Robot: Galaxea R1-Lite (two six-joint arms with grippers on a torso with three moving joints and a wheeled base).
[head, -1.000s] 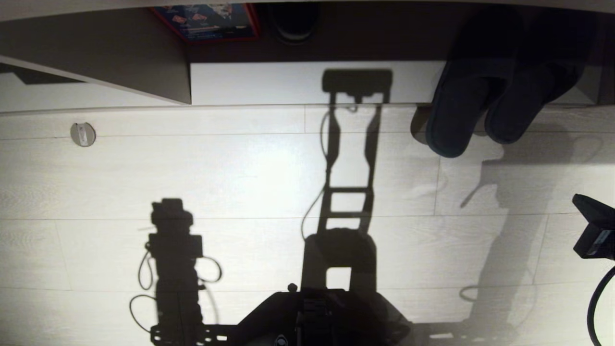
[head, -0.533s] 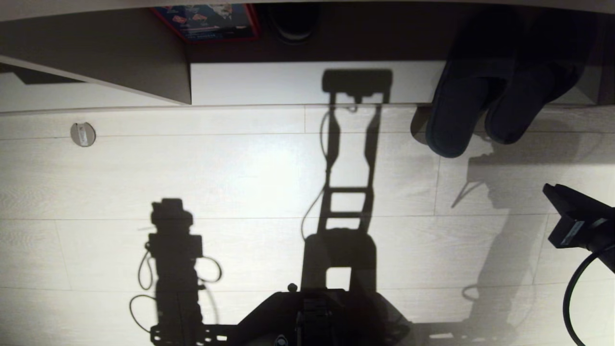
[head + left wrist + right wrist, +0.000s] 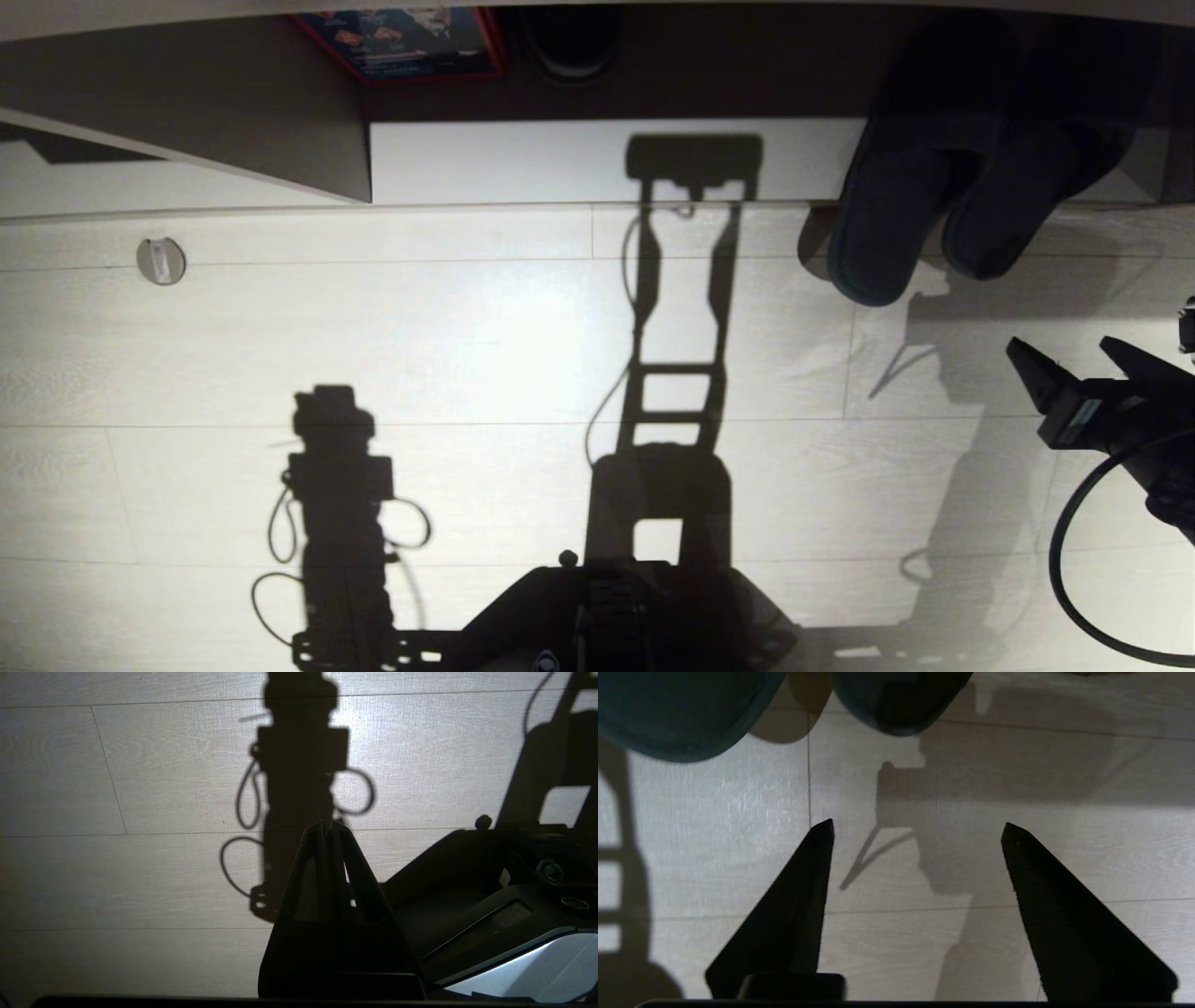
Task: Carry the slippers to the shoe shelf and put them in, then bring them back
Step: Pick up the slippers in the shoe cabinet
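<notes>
Right claw (image 3: 1083,359) now farther in over the floor (image 3: 467,327), fingers newly spread, empty. Pointed at slippers (image 3: 887,233) overhanging shelf (image 3: 560,159) front edge; likely retrieval approach. Left claw (image 3: 327,828) together, idle.

Dark charcoal-blue slippers (image 3: 920,215), pale wood-grain floor (image 3: 467,327), and a red-edged blue box (image 3: 406,42).

Your robot's right gripper (image 3: 1074,359), matte black with two long wedge-shaped fingers (image 3: 794,914) tapering to sharp points, shows a small pale label on its side and a thin black cable (image 3: 1083,569) looping beneath the wrist. Your left gripper (image 3: 327,830) is the same black, its triangular fingers built as open frames with cut-out windows. The dark rounded base housing (image 3: 467,868) carries a round knob, a small circular fitting and a grey-white panel (image 3: 523,970) edged by a dark textured strip.
</notes>
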